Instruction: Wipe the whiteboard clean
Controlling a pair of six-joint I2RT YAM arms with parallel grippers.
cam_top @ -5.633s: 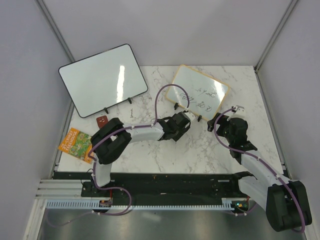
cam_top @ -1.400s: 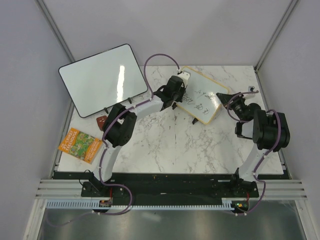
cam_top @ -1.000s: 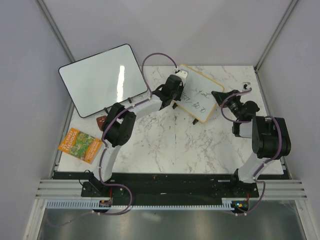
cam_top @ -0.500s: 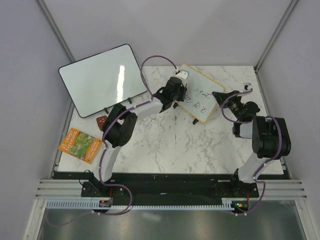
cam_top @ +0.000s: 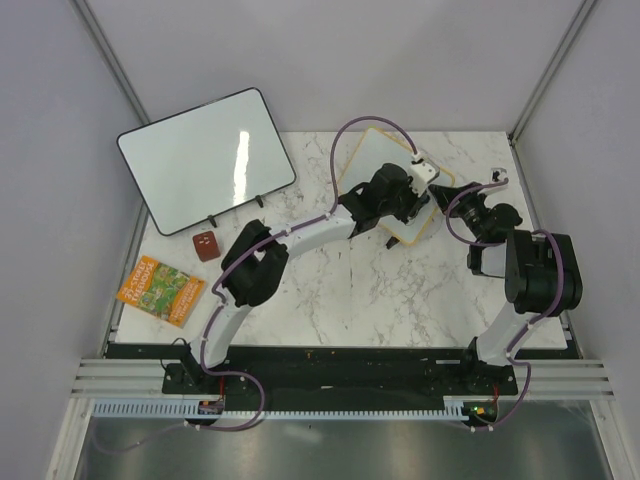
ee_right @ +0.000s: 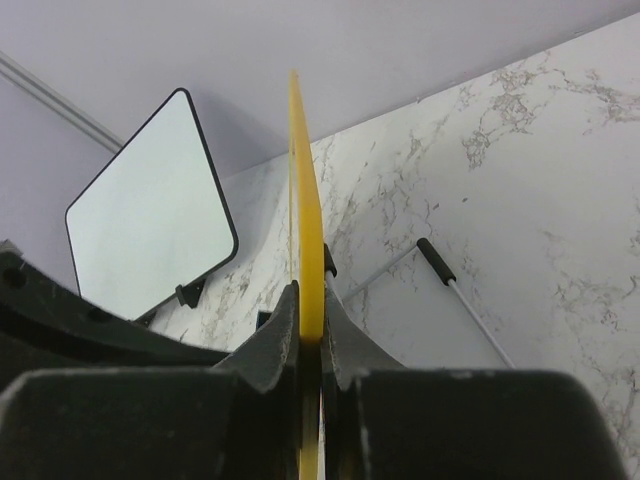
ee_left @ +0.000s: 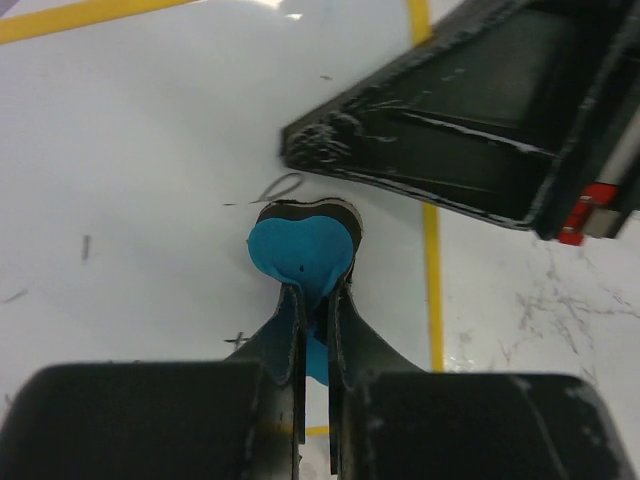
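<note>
The whiteboard point(ee_left: 150, 120) stands on the table point(cam_top: 330, 290) between the two arms. Its face is right against the tip of the left gripper point(ee_left: 312, 300), and its yellow frame point(ee_left: 430, 250) runs just to that gripper's right. The left gripper is nipped narrow on a blue eraser pad point(ee_left: 300, 255), which is pressed flat on the white surface. The right gripper point(ee_right: 310, 335) is pinched tight on the frame's edge, holding the board steady. One of its dark fingers point(ee_left: 470, 130) lies ahead and to the right of the pad, close by.

What matters for the next stroke, I'd say, is the loop of ink point(ee_left: 280, 187) just past the pad's front edge, almost touching it. A few faint ticks point(ee_left: 85, 245) sit off to the left gripper's left. So the wipe looks to want a short push forward, then a sweep left, away from the right gripper's finger.
</note>
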